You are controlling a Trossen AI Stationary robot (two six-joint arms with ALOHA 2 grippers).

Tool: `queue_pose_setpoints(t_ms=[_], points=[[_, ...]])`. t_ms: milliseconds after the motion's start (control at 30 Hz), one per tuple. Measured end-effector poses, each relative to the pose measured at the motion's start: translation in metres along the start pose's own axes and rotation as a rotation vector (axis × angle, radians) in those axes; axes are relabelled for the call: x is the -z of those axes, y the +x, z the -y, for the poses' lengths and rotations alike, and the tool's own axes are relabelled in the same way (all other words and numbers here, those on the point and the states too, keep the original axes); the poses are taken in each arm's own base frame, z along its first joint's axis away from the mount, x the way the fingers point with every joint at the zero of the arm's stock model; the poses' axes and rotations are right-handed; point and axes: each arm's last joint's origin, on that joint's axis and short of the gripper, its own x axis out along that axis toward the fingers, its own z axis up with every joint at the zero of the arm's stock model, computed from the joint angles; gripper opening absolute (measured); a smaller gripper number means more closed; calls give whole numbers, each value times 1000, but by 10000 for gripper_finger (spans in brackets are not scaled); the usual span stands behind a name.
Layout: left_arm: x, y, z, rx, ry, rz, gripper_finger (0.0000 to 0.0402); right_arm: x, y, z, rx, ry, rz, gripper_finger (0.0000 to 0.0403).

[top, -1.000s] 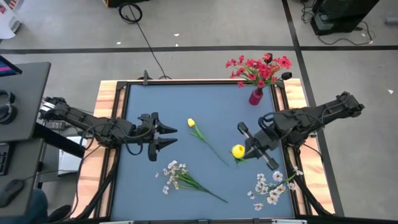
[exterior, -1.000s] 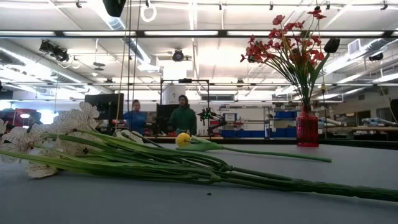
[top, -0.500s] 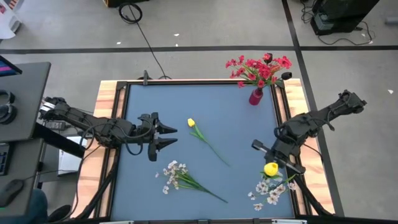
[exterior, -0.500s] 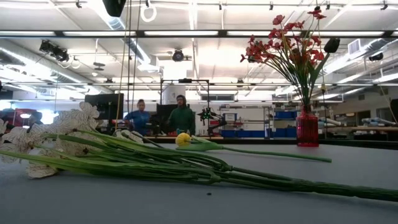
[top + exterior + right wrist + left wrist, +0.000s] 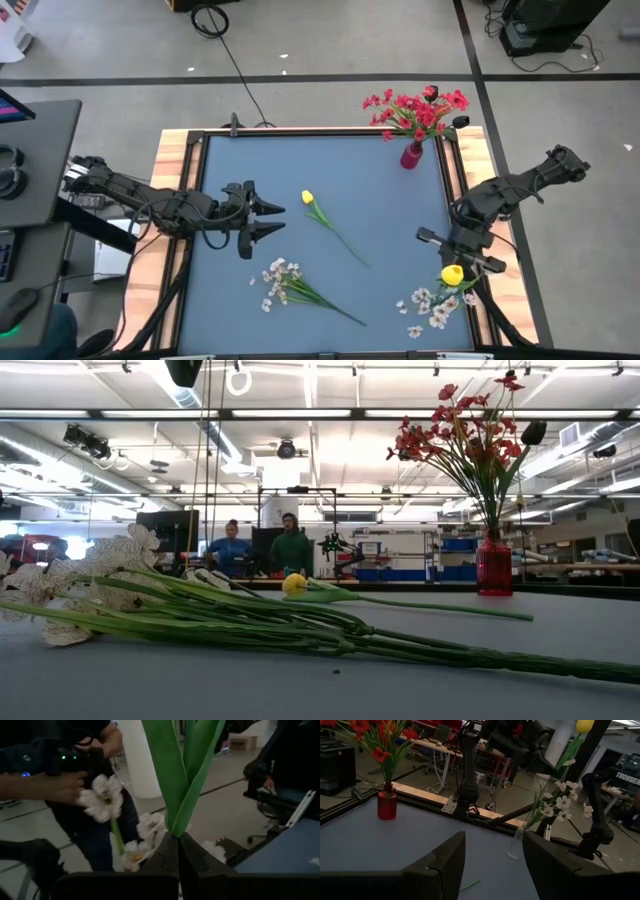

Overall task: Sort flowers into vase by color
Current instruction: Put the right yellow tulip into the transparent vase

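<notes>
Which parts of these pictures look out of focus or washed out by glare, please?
Low view: the white flower spray lying nearest the lens is soft, while the red vase is sharper and the ceiling lights glare. Right wrist view: the green leaves pinched in the right gripper are blurred, filling the upper middle of the frame. Left wrist view: the left gripper is dark and soft.

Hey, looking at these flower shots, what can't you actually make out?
- Yellow tulip in the right claw: the right wrist view cuts off its bloom, showing only leaves.
- Clear vase: too small in the high view, under white blossoms.
- Both claws: outside the low view.
- Red vase: contents below its rim unreadable.
</notes>
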Motion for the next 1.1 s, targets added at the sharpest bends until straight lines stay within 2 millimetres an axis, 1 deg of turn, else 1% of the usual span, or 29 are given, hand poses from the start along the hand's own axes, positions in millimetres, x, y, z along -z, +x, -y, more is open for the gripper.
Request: queue_pose_setpoints(t_ms=[133,300,433,633,1100], points=[[0,0,0,0,-1,1,203,3,0,-2,-31,-3,-19,0],[0,0,0,0,0,0,203,10,5,-1,-58,-24,10,0],[0,0,0,0,0,0,203,10,7,-2,-87,-43,52,0],[0,0,0,0,0,0,203,11,7,-3,-121,-43,51,0],[0,0,0,0,-1,0,203,43,15,2,-162,-59,47,0]])
